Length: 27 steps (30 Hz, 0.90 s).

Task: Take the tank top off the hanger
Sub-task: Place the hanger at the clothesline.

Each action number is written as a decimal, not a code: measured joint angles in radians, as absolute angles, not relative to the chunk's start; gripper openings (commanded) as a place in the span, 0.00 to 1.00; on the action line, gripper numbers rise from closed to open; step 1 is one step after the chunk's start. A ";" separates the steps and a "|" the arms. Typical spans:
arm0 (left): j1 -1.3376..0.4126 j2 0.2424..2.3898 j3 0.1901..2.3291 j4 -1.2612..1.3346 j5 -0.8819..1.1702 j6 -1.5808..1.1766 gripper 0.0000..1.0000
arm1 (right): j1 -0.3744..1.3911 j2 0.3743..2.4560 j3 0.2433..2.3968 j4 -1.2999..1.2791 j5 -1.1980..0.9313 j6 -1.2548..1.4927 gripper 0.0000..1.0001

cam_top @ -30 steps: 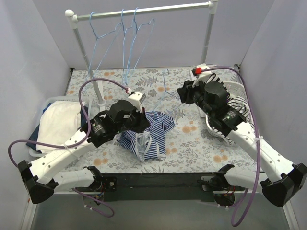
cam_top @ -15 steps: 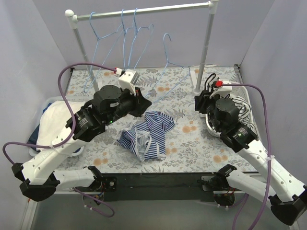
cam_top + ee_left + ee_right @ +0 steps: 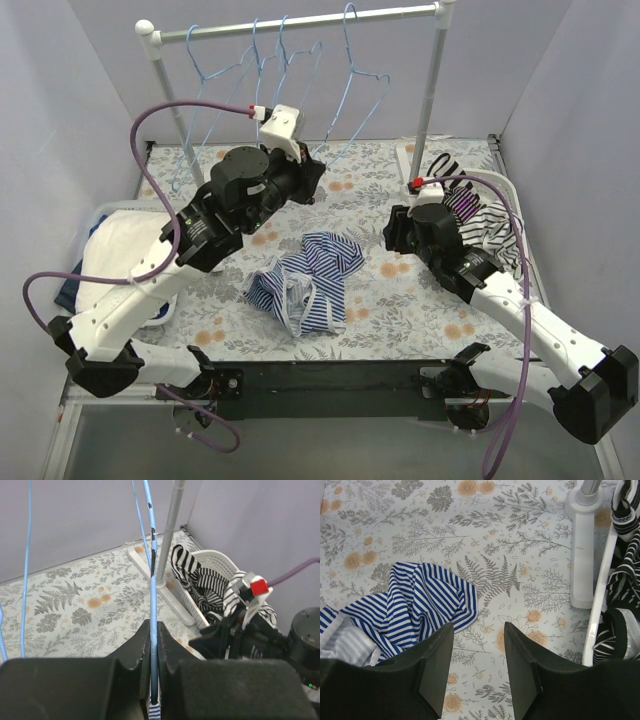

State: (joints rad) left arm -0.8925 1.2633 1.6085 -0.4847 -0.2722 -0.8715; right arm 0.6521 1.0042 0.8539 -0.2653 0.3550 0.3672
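Blue wire of the hanger [image 3: 151, 555] is clenched in the left pincer [image 3: 153, 645]. A second ago this pincer was low over the tank top [image 3: 305, 275]; now it is raised and the hanger's hook reaches the rail [image 3: 230, 30]. The right pincer [image 3: 477, 630] is released and empty, and it has come down lower, to the right of the tank top. The tank top lies crumpled in the middle of the desk [image 3: 400, 300], off the hanger. Bare desk separates it from the post [image 3: 582, 555] and the basket [image 3: 220, 562] at the right edge.
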 measured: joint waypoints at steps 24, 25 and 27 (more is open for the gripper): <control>-0.893 1.369 1.579 -0.338 -0.472 -0.847 0.22 | 0.652 1.068 0.854 -0.264 0.250 0.376 0.55; -0.893 1.366 1.570 -0.341 -0.472 -0.847 0.25 | 0.652 1.076 0.854 -0.262 0.241 0.376 0.56; -0.893 1.355 1.532 -0.339 -0.472 -0.870 0.46 | 0.652 1.090 0.853 -0.259 0.214 0.370 0.68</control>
State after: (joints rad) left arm -0.8932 1.3552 1.5318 -0.3389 -0.4717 -0.8696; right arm 0.6521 1.0897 0.8532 -0.2592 0.2142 0.3702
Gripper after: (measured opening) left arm 0.239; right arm 0.559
